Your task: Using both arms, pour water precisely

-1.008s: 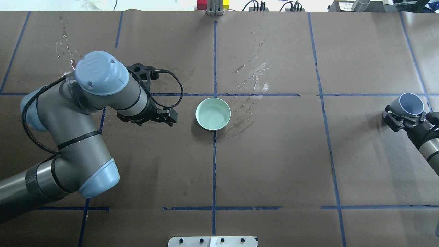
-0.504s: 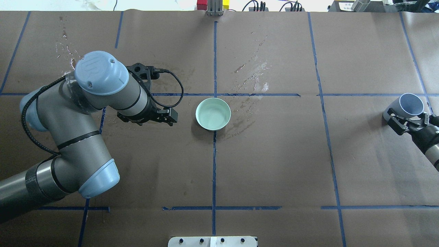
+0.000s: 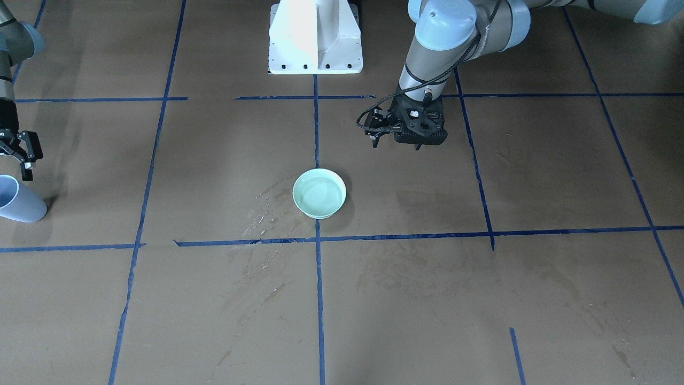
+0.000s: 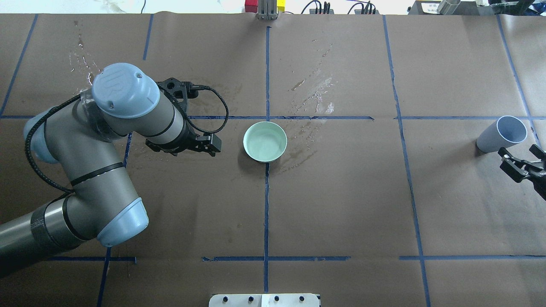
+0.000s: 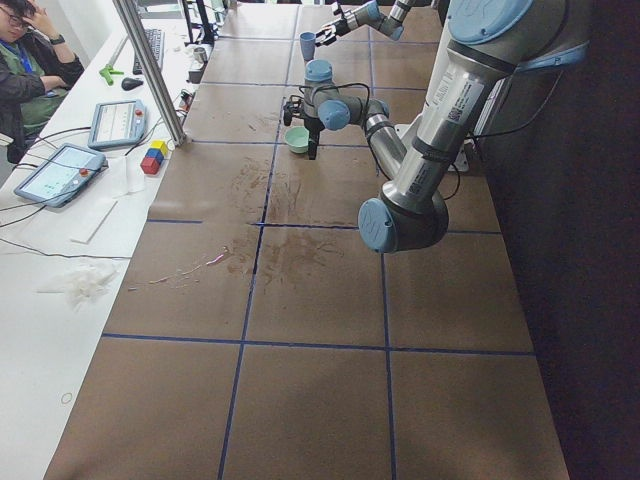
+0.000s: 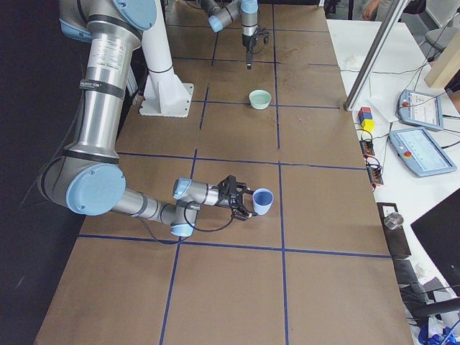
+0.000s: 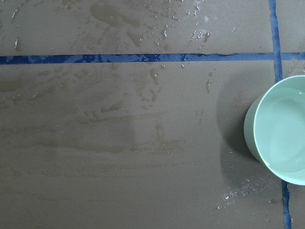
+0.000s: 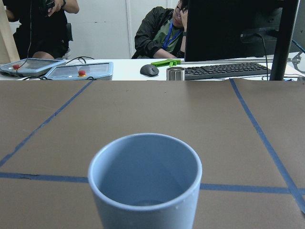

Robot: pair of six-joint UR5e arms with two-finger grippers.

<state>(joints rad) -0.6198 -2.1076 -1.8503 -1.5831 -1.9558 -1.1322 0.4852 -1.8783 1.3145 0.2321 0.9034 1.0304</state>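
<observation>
A mint-green bowl (image 4: 265, 141) (image 3: 319, 193) stands at the table's middle and holds the water (image 7: 286, 124), clear and glossy. My left gripper (image 3: 409, 140) (image 4: 183, 144) hangs pointing down just left of the bowl, apart from it. Its fingers are wide open. A blue-grey cup (image 4: 503, 133) (image 8: 145, 183) stands upright at the far right. My right gripper (image 4: 517, 150) (image 3: 15, 164) is open and empty, a short way to the near right of the cup and not touching it.
Wet splashes mark the brown paper beyond the bowl (image 4: 318, 91) and at the far left (image 4: 81, 64). The white pedestal (image 3: 315, 37) stands at my side. A metal post (image 5: 150, 70), coloured blocks (image 5: 152, 157) and the operators' desk line the far edge.
My right gripper, which was around the cup, has let it go and drawn back toward me. The cup stays standing. The left arm and the bowl have not moved.
</observation>
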